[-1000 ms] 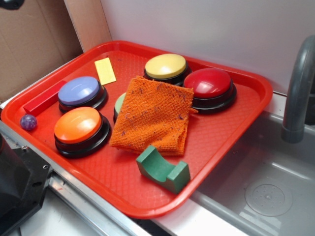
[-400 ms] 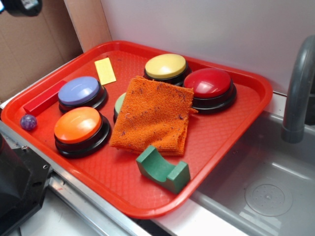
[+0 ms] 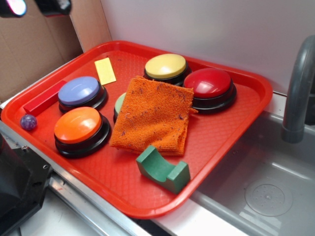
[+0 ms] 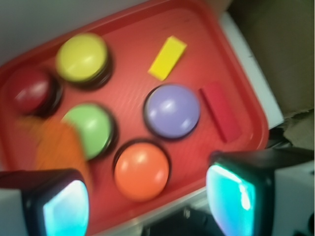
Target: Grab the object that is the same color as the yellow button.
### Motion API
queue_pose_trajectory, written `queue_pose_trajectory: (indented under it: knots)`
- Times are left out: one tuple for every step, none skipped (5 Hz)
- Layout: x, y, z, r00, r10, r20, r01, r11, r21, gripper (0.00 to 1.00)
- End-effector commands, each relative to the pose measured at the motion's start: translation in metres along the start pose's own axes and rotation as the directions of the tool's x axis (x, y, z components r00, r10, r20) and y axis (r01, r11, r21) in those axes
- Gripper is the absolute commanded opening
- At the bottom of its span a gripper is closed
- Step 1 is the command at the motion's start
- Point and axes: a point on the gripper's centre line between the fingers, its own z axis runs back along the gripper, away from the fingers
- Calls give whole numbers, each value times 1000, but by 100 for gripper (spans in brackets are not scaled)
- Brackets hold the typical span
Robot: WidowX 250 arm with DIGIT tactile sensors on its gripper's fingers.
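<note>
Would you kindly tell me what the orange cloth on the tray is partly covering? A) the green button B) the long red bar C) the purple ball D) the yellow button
A: the orange cloth lies over part of the green button, whose edge peeks out at the cloth's left side; the wrist view shows more of its green dome.

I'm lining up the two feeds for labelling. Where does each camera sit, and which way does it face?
Exterior: fixed off the red tray's near corner, looking obliquely down across it toward the wall; the gripper barely shows at top left.
Wrist: on the arm, above the tray, looking down; both fingertips frame the bottom, spread apart.
Shared: the yellow button, the yellow block, and the other buttons.
</note>
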Motion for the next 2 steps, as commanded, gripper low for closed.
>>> queue_pose_trajectory:
  knots:
    - [53,24,-40,952,277,129,-288,955,71,100]
    - [72,29,-68,923,352,155,-364,930,56,100]
